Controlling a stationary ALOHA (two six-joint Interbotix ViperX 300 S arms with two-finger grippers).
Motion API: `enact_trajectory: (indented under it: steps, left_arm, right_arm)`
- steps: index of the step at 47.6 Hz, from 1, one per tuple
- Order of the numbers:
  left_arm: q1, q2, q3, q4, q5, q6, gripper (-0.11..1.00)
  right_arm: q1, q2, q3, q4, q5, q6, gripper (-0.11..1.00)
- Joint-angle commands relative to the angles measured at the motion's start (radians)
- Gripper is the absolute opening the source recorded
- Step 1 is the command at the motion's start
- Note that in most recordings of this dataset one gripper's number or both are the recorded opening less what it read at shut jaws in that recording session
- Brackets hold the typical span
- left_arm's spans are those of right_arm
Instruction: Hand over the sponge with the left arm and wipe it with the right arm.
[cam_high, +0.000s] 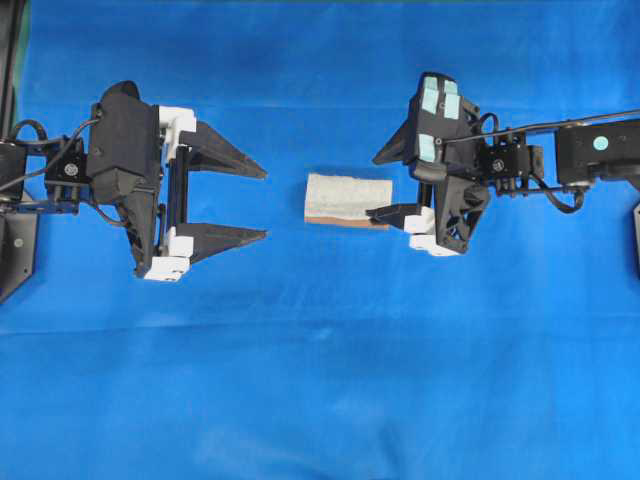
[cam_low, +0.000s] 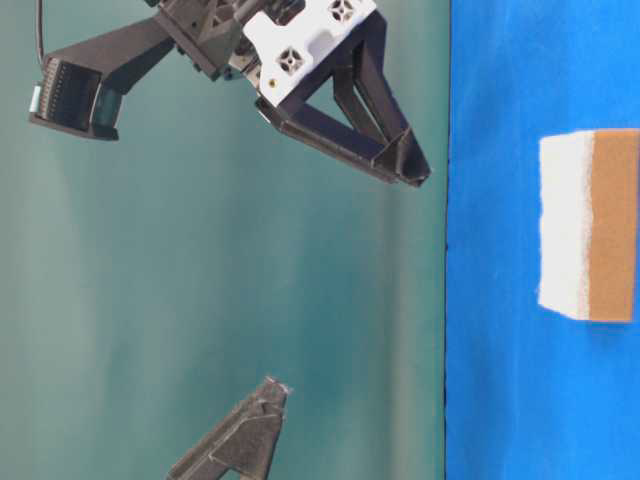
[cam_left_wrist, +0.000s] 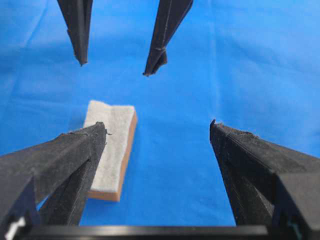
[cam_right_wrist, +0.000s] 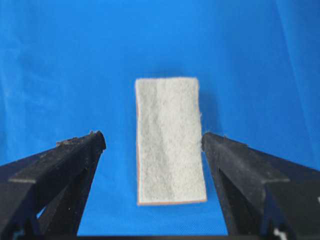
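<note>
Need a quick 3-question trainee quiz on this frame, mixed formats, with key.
1. True or false: the sponge lies flat on the blue cloth, held by neither pincer.
2. Which pincer is nearer the sponge? A) left pincer B) right pincer
3. Fill in: both pincers are ____.

Key: 1 true; 2 B; 3 open.

Blue cloth-covered table surface (cam_high: 320, 400) with one item

A small rectangular sponge (cam_high: 347, 198), pale grey-white face upward over a thin orange-brown backing, lies flat near the cloth's middle.
</note>
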Motion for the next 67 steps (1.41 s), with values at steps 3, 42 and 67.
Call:
enact_trajectory:
  steps: [3,42,67]
  left_arm:
    - [0.002,-0.011,-0.008,0.000,-0.008,-0.006,0.81]
    - [0.002,-0.460,0.067,0.000,0.311,0.000,0.80]
    - [0.002,-0.911,0.318,0.000,0.417,-0.002,0.80]
  right_arm:
    - [0.002,-0.031,-0.011,-0.003,-0.008,0.002,0.74]
    - [0.031,-0.629,0.213,-0.003,0.100,-0.002,0.74]
    - [0.031,-1.012,0.486,0.000,0.153,0.002,0.74]
